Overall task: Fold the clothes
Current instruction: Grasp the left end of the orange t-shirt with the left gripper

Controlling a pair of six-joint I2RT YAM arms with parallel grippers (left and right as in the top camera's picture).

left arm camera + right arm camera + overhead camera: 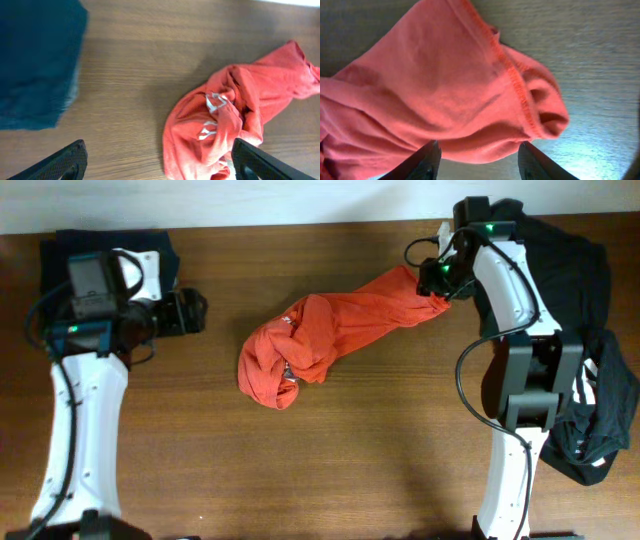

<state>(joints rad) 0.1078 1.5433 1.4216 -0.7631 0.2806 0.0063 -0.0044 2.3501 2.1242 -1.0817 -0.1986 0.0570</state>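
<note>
Shirt [320,340], red, lying bunched mid-worktop [350,460]. Hovering open over its stretched end, just right of shirt: right gripper [442,283]. Hovering well left of shirt, jaws spread wide: left gripper [198,312].

This looks like a robotics lab bench. A white left arm [85,410] rises from 7 o'clock and a white right arm [510,280] from 5 o'clock, trailing a black cable [461,385], over a wood-grain table [330,470] that has a plain pale wall [250,200] along 12 o'clock. Clothes lie about it like test material: a folded dark blue garment [100,240] at 10 o'clock, a black clothes heap [570,270] at 3 o'clock and a crumpled orange-red garment [320,340] at the centre.
</note>
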